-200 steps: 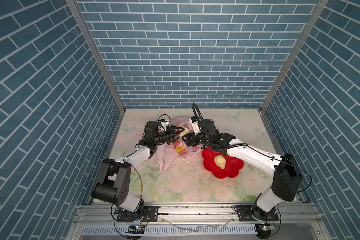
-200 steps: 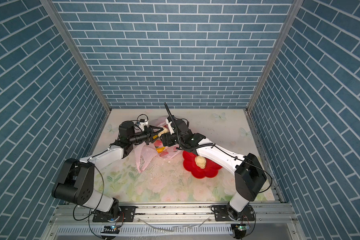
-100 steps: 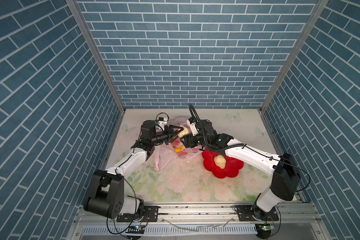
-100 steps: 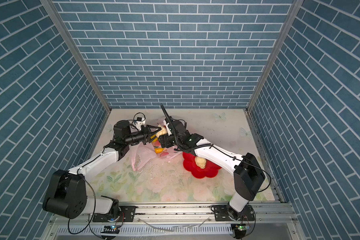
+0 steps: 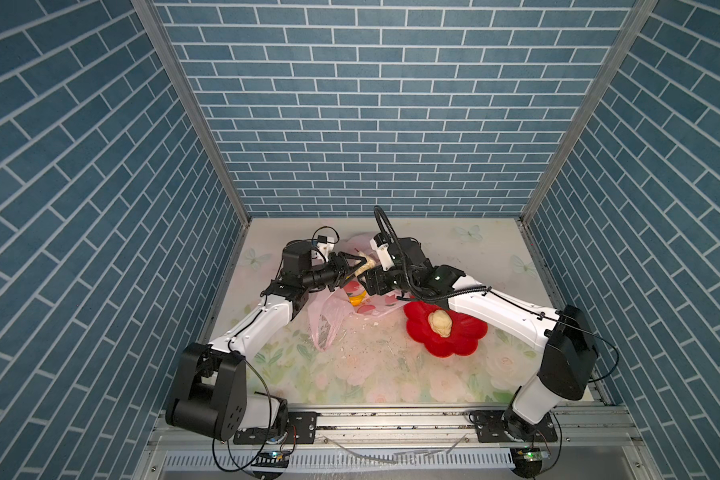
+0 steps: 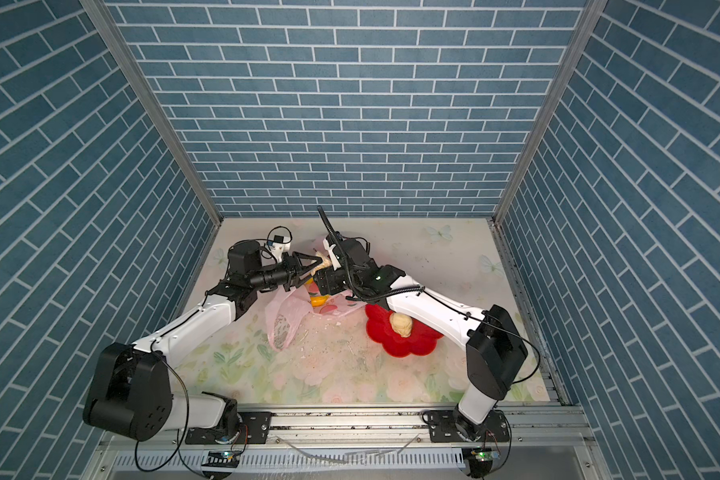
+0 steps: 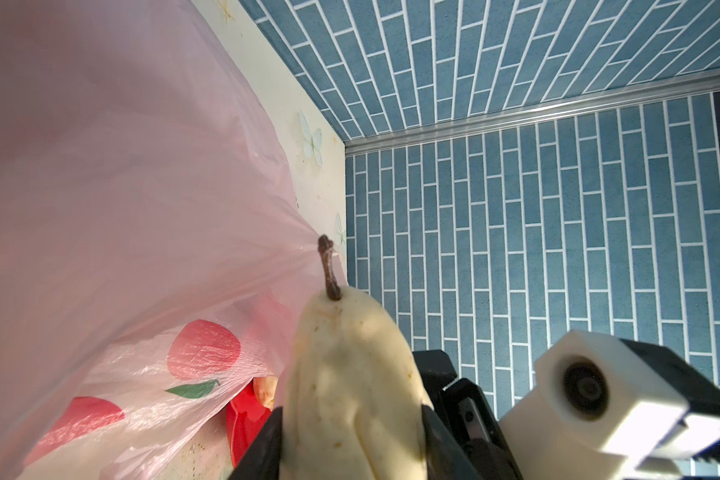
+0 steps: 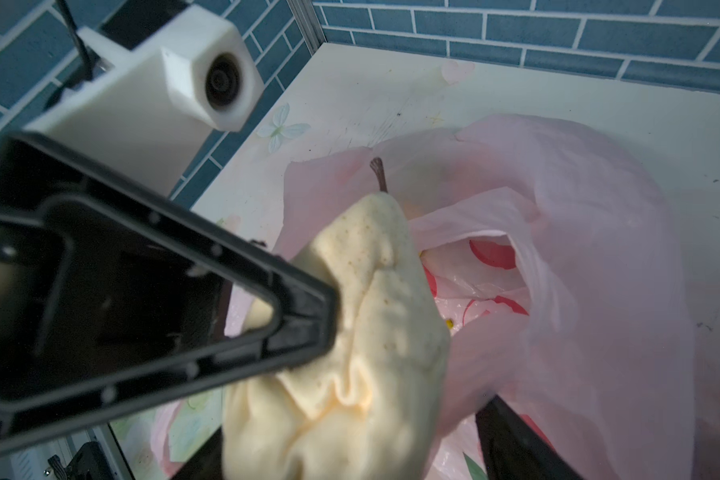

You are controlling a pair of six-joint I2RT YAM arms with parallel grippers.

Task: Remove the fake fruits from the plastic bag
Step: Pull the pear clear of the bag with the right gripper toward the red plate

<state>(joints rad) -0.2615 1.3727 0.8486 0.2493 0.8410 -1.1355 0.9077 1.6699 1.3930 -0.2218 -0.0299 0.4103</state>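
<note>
I see my left fingers clenched on the cream pear over the plastic bag, while the right fingers straddle its base, grip I cannot tell.

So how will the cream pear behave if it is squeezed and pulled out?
Probably soft: the cream pear looks creased where the left gripper pinches it. Likely light, as foam would be. Its stem touches the plastic bag film and may snag.

The floral-printed tabletop carries the crumpled pink plastic bag, a red flower-shaped dish just beside it, and scattered pale specks, possibly crumbs.
</note>
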